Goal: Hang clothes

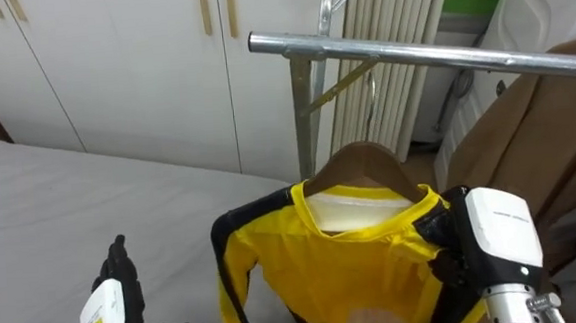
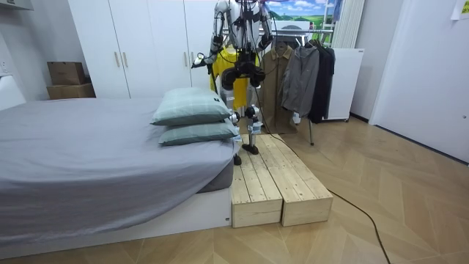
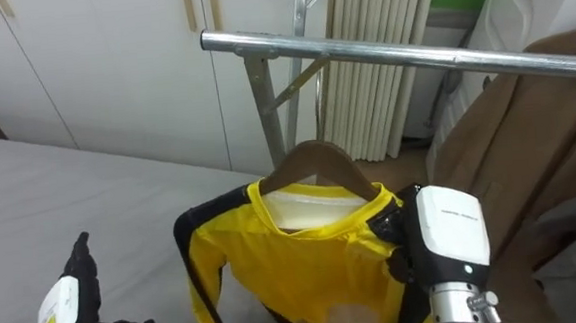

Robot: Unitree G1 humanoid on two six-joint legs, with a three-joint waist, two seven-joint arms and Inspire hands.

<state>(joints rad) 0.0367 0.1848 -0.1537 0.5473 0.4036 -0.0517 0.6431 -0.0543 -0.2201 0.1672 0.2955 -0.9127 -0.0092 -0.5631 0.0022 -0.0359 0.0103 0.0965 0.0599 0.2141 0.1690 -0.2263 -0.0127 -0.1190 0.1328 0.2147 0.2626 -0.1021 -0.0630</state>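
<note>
Robot at a clothes rack [image 1: 304, 120] beside a bed [image 2: 88, 154]

In the room view the robot stands on a wooden platform [image 2: 278, 183] along the bed's side, near two stacked green pillows [image 2: 192, 117]. It faces the rack.

From the robot's head, the grey bed spreads across 9 o'clock. A white wardrobe [image 1: 112, 62] fills 10 to 12 o'clock behind it. The rack's metal rail [image 1: 412, 54] runs from 12 o'clock across to 3 o'clock. A brown coat [image 1: 527, 137] hangs at 3 o'clock.

The yellow shirt [image 1: 345, 268], trimmed in black, sits at 6 o'clock. It is draped on a wooden hanger [image 1: 368, 162], whose top lies below the rail. Whether its hook reaches the rail cannot be told.

The right hand [image 1: 498, 229] is at 5 o'clock, pressed against the shirt's shoulder. It grips the cloth. The left hand [image 1: 123, 277] is at 7 o'clock above the bed, loosely spread and holding nothing.
</note>
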